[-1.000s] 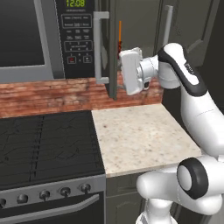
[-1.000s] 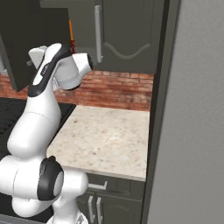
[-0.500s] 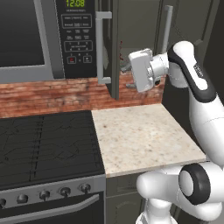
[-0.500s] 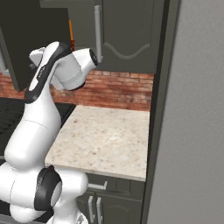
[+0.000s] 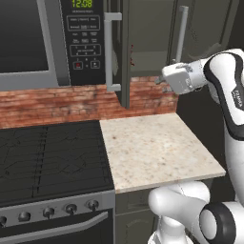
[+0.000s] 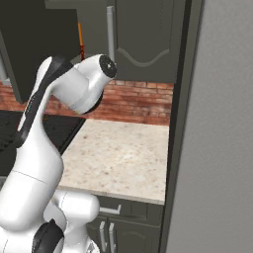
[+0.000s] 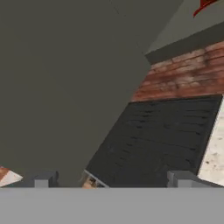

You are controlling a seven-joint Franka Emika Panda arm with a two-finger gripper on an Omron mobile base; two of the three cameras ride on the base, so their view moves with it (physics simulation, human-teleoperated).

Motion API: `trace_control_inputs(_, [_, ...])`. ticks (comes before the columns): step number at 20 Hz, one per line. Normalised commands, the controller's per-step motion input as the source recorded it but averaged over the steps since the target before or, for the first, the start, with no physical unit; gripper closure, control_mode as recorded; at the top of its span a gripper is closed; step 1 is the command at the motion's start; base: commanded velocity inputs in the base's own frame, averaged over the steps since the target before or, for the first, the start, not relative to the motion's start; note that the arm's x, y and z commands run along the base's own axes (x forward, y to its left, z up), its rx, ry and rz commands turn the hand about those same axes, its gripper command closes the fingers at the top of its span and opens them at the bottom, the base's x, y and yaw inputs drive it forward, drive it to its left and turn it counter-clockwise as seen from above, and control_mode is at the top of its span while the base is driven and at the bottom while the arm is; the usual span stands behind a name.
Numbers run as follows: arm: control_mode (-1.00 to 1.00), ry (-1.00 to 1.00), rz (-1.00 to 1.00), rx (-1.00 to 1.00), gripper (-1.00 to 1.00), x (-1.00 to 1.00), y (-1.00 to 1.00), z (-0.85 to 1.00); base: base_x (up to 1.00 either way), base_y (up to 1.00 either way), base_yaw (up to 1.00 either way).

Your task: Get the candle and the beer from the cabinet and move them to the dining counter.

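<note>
candle mostly hidden by cabinet door, holder cut off

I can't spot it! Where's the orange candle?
The candle stands up inside the open cabinet, top left of the right base view, just above the robot's white arm and left of the pale door handle.

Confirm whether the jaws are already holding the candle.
No. In the hand view the gripper has its jaws wide apart with nothing between them, and the right base view shows the candle standing in the cabinet.

I can read green numbers "12:08" on the microwave clock. Its button words are too small.
</note>
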Motion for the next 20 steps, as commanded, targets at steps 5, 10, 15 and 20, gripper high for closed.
trace_control_inputs(5, [-1.0, -0.3, -0.33, -0.11, -1.0, -0.01, -0.45, 0.0, 0.0, 0.0, 0.0])
trace_control_inputs(10, [-1.0, -0.24, -0.37, -0.09, -1.0, 0.01, -0.3, 0.08, 0.0, 0.0, 0.0])
trace_control_inputs(15, [-1.0, -0.23, -0.24, -0.09, -1.0, 0.07, -0.3, 0.33, 0.0, 0.0, 0.0])
trace_control_inputs(20, [-1.0, -0.23, -0.13, -0.08, -1.0, 0.14, -0.22, 0.48, 0.0, 0.0, 0.0])
